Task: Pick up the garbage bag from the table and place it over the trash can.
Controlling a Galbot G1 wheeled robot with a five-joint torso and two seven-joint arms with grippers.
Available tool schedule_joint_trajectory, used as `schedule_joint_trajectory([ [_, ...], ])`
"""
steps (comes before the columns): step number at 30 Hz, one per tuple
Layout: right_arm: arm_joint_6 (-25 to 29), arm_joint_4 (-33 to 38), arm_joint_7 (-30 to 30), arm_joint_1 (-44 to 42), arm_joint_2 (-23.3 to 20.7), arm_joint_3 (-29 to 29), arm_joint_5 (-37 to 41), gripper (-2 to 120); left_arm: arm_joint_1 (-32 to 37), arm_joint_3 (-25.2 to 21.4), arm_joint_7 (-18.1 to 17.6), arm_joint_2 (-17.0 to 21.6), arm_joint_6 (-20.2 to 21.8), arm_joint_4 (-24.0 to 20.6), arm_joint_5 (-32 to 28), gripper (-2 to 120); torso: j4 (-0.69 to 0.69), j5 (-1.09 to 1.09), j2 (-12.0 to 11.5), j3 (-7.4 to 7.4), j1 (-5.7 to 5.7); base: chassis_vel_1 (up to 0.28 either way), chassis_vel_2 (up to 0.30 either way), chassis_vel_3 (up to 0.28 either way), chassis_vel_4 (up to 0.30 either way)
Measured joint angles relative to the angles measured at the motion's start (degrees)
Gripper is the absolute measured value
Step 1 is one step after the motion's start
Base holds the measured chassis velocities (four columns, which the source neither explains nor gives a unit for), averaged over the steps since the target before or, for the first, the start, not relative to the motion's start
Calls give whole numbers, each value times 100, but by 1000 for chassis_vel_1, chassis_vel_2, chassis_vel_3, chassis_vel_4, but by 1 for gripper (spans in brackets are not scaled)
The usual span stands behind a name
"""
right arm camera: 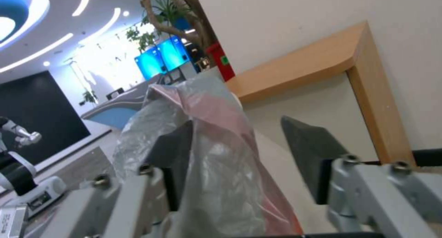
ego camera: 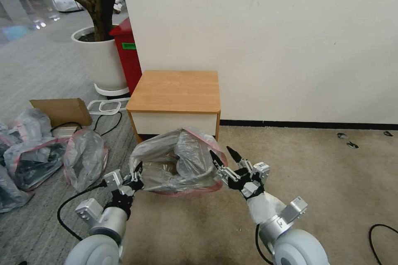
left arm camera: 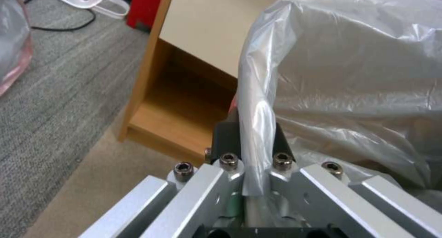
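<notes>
The garbage bag (ego camera: 182,159), grey crinkly plastic with a pinkish-red rim, is held open above the carpet in front of the table (ego camera: 176,91). A beige shape showing through the plastic looks like the trash can (ego camera: 163,169), otherwise hidden under the bag. My left gripper (ego camera: 136,177) is at the bag's left edge, and in the left wrist view this gripper (left arm camera: 254,141) is shut on a fold of the plastic (left arm camera: 322,75). My right gripper (ego camera: 226,158) is open at the bag's right edge. In the right wrist view this gripper (right arm camera: 244,158) has the pink rim (right arm camera: 221,127) hanging loose between its fingers.
Stuffed grey-pink bags (ego camera: 83,157) lie on the grey floor at the left, beside a flat cardboard box (ego camera: 62,109) and a black cable (ego camera: 103,122). A red bin (ego camera: 128,56) and a white plant pot (ego camera: 99,60) stand behind. The white wall (ego camera: 290,49) backs the table.
</notes>
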Motion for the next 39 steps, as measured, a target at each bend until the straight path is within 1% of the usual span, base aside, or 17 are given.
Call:
schedule_joint_trajectory([
  [1,3,-22,-7,17,19,-17,13,45,12,2,4,-7,-3,18,23,0,0,0,0,0,0,0,0,0,0],
  [3,8,-35,-11,28,29,-25,17,43,25,4,7,-11,-5,29,35,0,0,0,0,0,0,0,0,0,0],
  [5,21,-49,-19,47,53,-50,20,31,56,19,26,-20,-18,57,73,0,0,1,0,0,0,0,0,0,0],
  [8,40,-53,-48,59,79,-63,21,20,58,32,57,-31,-53,133,136,0,0,0,0,0,0,0,0,0,0],
  [9,40,-53,-48,59,79,-63,21,20,58,32,57,-31,-53,133,136,0,0,0,0,0,0,0,0,0,0],
  [12,62,-83,-53,87,88,-63,20,7,75,51,82,-41,-70,153,155,0,0,0,0,0,0,0,0,0,0],
  [13,73,-94,-53,94,85,-61,19,0,86,59,90,-41,-76,144,158,0,0,0,0,0,0,0,0,0,0],
  [20,87,-128,-52,132,75,-58,6,0,109,77,107,-38,-88,57,163,0,0,0,0,0,0,0,0,0,0],
  [24,89,-142,-9,188,68,-55,3,0,157,100,178,-34,-107,9,183,0,0,0,0,0,0,0,0,0,0],
  [28,89,-171,228,324,28,-23,-7,0,206,142,338,-31,-155,-23,217,0,0,0,0,0,0,0,0,0,0],
  [39,49,-389,537,579,-138,72,-122,0,266,235,470,-16,-228,-79,258,0,0,1,0,0,0,0,0,0,0],
])
